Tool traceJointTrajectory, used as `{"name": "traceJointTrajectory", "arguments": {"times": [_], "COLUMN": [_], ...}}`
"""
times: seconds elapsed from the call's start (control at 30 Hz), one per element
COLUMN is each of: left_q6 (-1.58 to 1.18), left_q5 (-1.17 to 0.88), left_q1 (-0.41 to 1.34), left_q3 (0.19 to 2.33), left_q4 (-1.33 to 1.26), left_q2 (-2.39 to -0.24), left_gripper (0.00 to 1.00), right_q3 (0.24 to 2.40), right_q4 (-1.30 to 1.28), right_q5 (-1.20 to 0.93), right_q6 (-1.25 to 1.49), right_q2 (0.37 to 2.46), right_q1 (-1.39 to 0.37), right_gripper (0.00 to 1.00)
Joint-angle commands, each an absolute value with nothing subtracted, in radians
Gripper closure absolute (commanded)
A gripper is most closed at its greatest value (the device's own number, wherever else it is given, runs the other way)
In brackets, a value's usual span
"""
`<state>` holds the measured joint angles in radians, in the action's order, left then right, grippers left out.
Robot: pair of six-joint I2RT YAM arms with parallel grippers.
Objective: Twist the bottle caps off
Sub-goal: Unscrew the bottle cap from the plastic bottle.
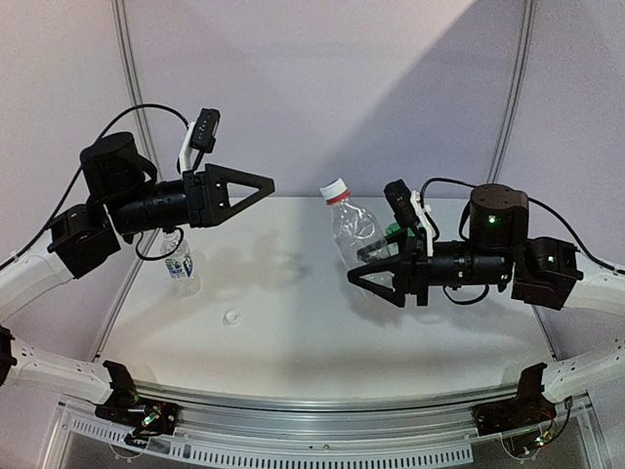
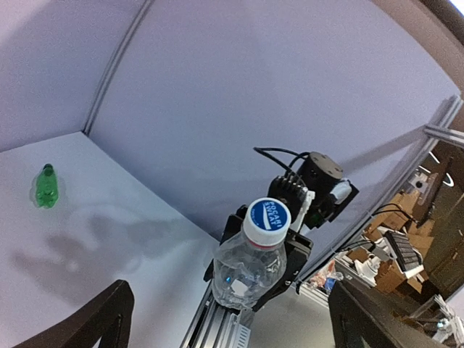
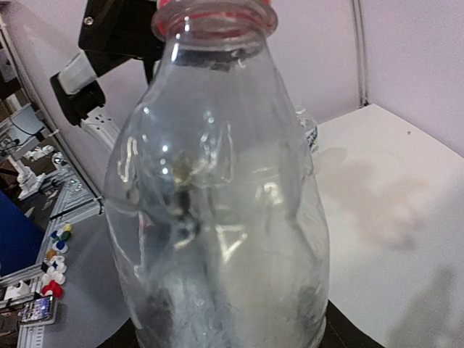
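Note:
My right gripper point(image 1: 367, 262) is shut on a clear unlabelled bottle point(image 1: 354, 234), holding it tilted above the table. A white cap point(image 1: 335, 191) with a red ring sits on its neck; in the left wrist view the cap point(image 2: 267, 217) has a blue top. My left gripper point(image 1: 256, 188) hangs open and empty in the air, left of the cap and apart from it. A labelled clear bottle point(image 1: 180, 262) stands at the left, its top hidden behind my left arm. A loose white cap point(image 1: 232, 317) lies on the table. The green bottle point(image 2: 46, 186) stands at the back.
The white table point(image 1: 293, 362) ends in a curved metal rail along the front. Grey walls close the back and sides. In the right wrist view the held bottle point(image 3: 217, 203) fills the middle of the picture.

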<state>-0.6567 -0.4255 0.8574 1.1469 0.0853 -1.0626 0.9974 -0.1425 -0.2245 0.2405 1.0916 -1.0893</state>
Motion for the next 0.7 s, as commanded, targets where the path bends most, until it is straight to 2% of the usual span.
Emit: {"name": "traceJointTrajectory", "arguments": {"times": [0.0,0.47,0.67], "left_q6": [-0.617,-0.615,-0.605], "left_q5": [-0.561,-0.681,-0.693], "left_q1": [0.867,0.890,0.912], "left_q3": [1.144,1.264,1.267], "left_q4": [-0.076,-0.127,-0.120], "left_q2": [-1.097,-1.270,-1.282], "left_gripper": [0.06,0.20,0.21], "right_q3": [0.994,1.045,1.047], "right_q4": [-0.085,-0.081,-0.070], "right_q5": [-0.410,-0.488,-0.474], "right_q6": [0.283,0.301,0.310], "right_q2": [1.090,1.163,1.167], "right_q1": [-1.071,-1.071,-1.071], "right_gripper": [1.00,1.00,1.00]}}
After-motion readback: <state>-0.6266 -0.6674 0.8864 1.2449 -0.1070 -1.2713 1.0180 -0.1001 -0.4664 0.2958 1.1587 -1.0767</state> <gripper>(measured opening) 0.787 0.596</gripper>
